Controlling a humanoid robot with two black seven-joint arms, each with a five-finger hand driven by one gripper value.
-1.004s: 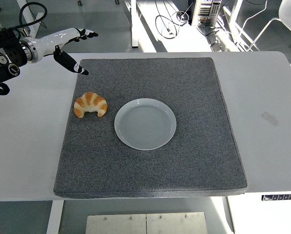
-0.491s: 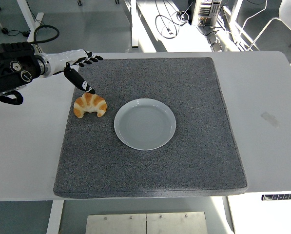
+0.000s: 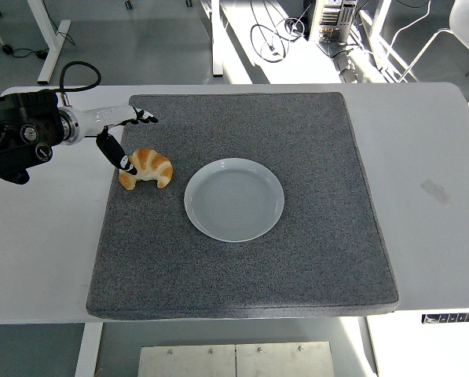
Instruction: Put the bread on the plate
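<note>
A golden croissant lies on the grey mat, just left of the empty white plate. My left hand reaches in from the left edge and hovers at the croissant's upper left. Its fingers are spread above the bread, and its thumb tip is at the croissant's left end. The hand holds nothing. My right arm is out of view.
The mat covers most of the white table. Beyond the table's far edge the floor holds cables and table legs.
My left hand has come down and in toward the croissant, from above the mat's far left corner to right beside the bread. The croissant and plate have not moved.
</note>
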